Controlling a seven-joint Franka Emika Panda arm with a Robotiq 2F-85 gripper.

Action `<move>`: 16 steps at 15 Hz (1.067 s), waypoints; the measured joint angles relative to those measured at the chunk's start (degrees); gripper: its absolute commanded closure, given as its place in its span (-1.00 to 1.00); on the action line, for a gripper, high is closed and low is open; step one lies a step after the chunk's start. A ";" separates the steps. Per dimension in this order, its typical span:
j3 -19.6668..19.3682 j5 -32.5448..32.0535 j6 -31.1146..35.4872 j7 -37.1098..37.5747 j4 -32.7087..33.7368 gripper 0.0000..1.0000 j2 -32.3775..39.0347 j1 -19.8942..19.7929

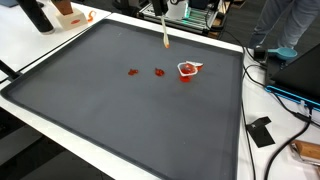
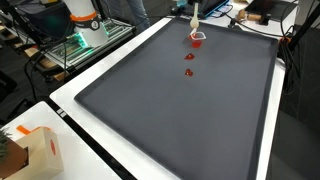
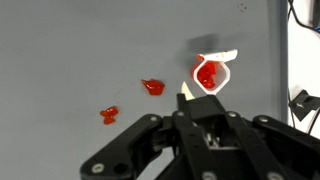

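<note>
Your fingers clamped on a pale stick, its tip near the white cup of red sauce, red blob and second red blob beside it, all on the dark surface.

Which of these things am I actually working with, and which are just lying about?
In hand:
claw, gripping a pale stick
white cup of red stuff
two red blobs on the dark mat

Lying about:
cardboard box
black pad
cables beside the mat
</note>
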 measured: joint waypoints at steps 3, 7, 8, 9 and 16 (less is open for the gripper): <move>0.86 -1.46 -0.90 1.55 0.95 0.88 0.02 1.24; 1.81 -3.31 -1.42 3.56 1.65 0.88 0.03 2.63; 1.97 -3.76 -1.45 3.90 1.82 0.52 0.05 2.87; 2.05 -4.19 -1.55 4.12 2.00 0.52 0.07 3.07; 2.09 -4.76 -1.85 4.30 2.44 0.88 0.12 3.26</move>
